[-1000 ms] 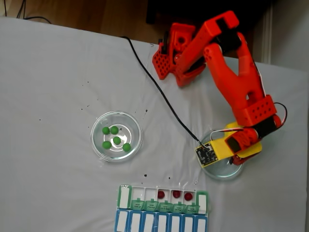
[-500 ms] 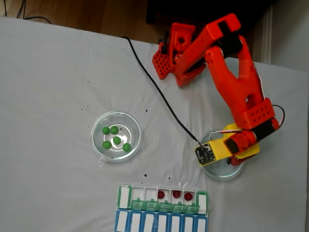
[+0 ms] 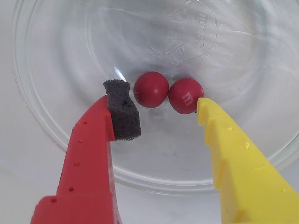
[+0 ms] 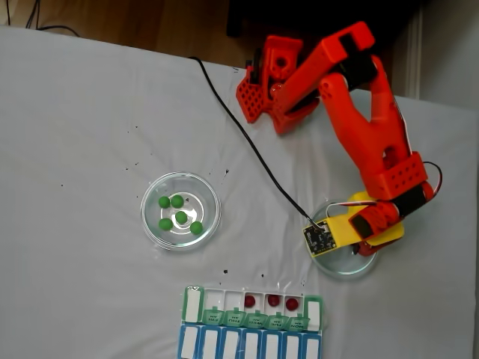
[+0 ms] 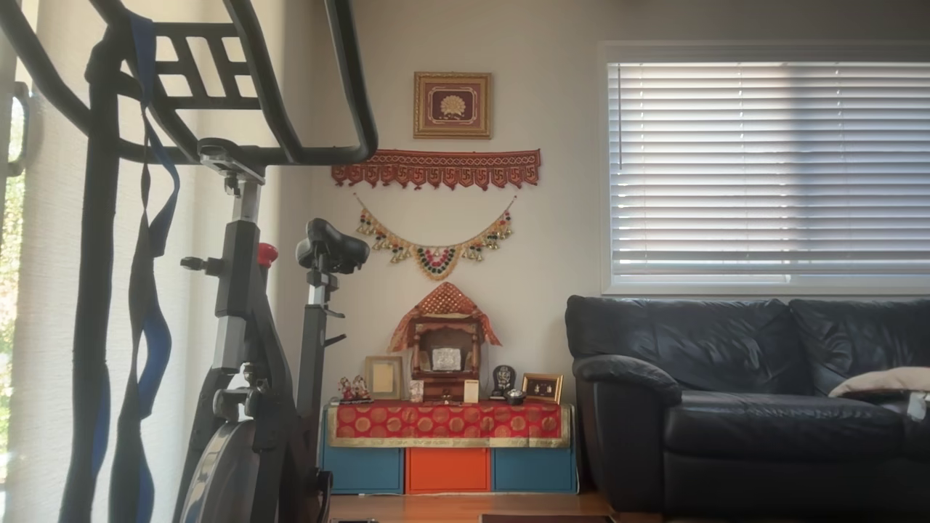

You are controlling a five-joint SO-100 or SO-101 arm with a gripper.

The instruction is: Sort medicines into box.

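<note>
Two dark red medicines (image 3: 151, 89) (image 3: 186, 95) lie side by side in a clear glass dish (image 3: 42, 121). My gripper (image 3: 161, 100) is open just above the dish floor. Its red finger's grey foam pad (image 3: 122, 112) is left of the pair and its yellow fingertip (image 3: 205, 109) touches or nearly touches the right ball. From the fixed view the gripper (image 4: 364, 245) hangs over the right dish (image 4: 340, 268). Several green medicines (image 4: 180, 217) sit in the left dish (image 4: 153, 196). The box (image 4: 251, 327) lies at the front edge, with three red balls (image 4: 273, 301) in open compartments.
A black cable (image 4: 247, 138) runs across the white cloth from the table's back edge to the wrist camera board (image 4: 319, 238). The other view shows a room with an exercise bike (image 5: 247, 349) and a sofa (image 5: 748, 407).
The gripper head shifted very slightly over the right dish between the earliest frame and now. The balls, dishes and box stay where they were.
</note>
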